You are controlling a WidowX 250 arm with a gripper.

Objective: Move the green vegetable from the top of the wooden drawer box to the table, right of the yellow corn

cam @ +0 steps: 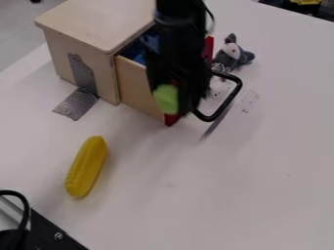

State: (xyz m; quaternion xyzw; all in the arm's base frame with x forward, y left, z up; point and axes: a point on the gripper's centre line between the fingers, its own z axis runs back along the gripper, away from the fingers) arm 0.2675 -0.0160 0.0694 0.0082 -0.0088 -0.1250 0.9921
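With the pale wooden box-shaped drawer (135,87) already open, the black two-finger pincer (176,103) appears closed on a light-green object (165,99); release remains.

On the table (228,195), the cabinet (98,24) stands behind-left of the end effector (172,106), the plush (231,50) behind-right, the toy corn (86,167) front-left.

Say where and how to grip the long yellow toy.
The yellow toy is probably best gripped around its middle, from straight above, closing across its two long sides, since it is long, narrow and lying on the white table.
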